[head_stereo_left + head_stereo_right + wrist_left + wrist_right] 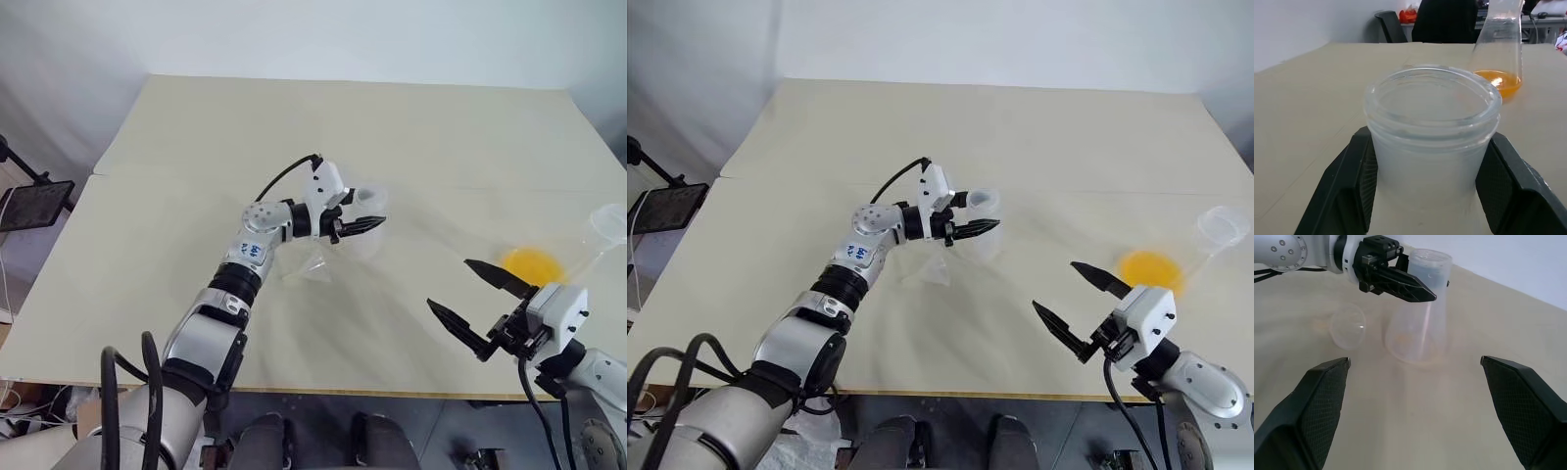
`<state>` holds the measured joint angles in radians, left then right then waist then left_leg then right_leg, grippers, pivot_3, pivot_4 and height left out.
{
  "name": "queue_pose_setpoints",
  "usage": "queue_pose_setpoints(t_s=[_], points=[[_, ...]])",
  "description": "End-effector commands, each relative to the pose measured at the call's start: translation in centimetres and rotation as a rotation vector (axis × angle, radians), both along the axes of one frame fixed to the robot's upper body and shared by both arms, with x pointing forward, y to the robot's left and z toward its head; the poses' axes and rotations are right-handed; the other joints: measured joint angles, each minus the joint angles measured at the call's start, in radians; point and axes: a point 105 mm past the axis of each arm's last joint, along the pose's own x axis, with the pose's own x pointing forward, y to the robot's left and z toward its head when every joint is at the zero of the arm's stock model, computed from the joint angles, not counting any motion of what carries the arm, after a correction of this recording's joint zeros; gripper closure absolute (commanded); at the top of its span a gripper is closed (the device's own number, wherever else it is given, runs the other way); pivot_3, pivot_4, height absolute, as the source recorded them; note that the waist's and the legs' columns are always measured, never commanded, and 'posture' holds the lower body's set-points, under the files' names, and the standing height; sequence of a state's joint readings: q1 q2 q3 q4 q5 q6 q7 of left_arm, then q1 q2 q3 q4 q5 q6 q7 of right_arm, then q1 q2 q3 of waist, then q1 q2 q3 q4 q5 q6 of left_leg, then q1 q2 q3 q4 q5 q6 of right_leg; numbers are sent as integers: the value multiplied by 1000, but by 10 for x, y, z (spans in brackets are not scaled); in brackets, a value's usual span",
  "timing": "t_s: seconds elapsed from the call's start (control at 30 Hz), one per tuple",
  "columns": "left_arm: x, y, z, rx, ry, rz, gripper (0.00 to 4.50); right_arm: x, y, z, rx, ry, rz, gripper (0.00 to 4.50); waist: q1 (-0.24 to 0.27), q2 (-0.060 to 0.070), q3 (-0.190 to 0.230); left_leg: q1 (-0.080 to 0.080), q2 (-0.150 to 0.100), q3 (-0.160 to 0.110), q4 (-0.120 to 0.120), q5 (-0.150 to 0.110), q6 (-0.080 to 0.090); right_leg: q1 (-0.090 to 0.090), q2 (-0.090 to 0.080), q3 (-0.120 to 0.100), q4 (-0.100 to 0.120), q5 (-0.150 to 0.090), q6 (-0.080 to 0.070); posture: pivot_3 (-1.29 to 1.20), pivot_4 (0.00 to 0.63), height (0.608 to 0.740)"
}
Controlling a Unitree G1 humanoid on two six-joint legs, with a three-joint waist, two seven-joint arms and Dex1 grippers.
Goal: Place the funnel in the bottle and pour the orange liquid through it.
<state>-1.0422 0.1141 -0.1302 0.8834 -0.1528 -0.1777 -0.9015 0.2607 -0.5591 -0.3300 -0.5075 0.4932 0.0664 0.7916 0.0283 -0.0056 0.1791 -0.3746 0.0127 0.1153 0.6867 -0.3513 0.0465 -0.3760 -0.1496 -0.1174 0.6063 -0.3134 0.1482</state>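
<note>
Left hand (1400, 281) clamped on frosted conical bottle (1418, 313) neck; right hand (468, 299) apart; clear cone funnel (1348, 325) beside.

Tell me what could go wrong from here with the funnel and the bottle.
1. The left claw grips the bottle neck, but a loose hold could tip the empty bottle.
2. The clear funnel lies right beside the bottle; it could be knocked away or missed.
3. The orange liquid sits in a flask near the table edge, by the open right claw; a bump could spill it.
</note>
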Motion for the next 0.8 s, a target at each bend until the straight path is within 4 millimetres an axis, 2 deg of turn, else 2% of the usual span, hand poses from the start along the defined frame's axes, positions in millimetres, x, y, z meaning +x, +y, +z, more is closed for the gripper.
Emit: queue_pose_setpoints(t_s=[0.03,0.07,0.13,0.27,0.3,0.53,0.8], points=[[2,2,15,-31,-24,-1,2110,-1,4,8,7,-38,15,0,-2,0,0,0,0,0,0,0,0,0,0,0,0,0,0,0,150,740],[0,0,14,-34,-10,-19,2110,0,4,8,7,-37,18,0,-2,0,0,0,0,0,0,0,0,0,0,0,0,0,0,0,150,740],[-3,-1,11,-49,21,-42,1379,1,6,8,6,-37,25,0,-2,0,0,0,0,0,0,0,0,0,0,-1,0,0,0,0,150,740],[-1,1,14,-85,36,-28,192,3,8,10,7,-42,39,0,-2,0,0,0,0,0,0,0,0,0,0,-1,0,0,0,0,150,740],[0,3,17,-94,30,-25,15,3,8,10,6,-42,43,0,-2,0,0,0,0,0,0,0,0,0,0,-1,0,0,0,0,150,740],[-5,36,34,-107,-44,-41,15,12,11,7,26,-29,64,0,-6,0,0,0,0,-1,0,0,0,0,1,-1,1,0,0,0,150,740],[-22,90,47,-143,-93,-13,15,22,10,13,-5,-42,108,0,-5,0,0,0,1,-2,1,0,0,0,0,-1,3,0,0,0,150,740]])
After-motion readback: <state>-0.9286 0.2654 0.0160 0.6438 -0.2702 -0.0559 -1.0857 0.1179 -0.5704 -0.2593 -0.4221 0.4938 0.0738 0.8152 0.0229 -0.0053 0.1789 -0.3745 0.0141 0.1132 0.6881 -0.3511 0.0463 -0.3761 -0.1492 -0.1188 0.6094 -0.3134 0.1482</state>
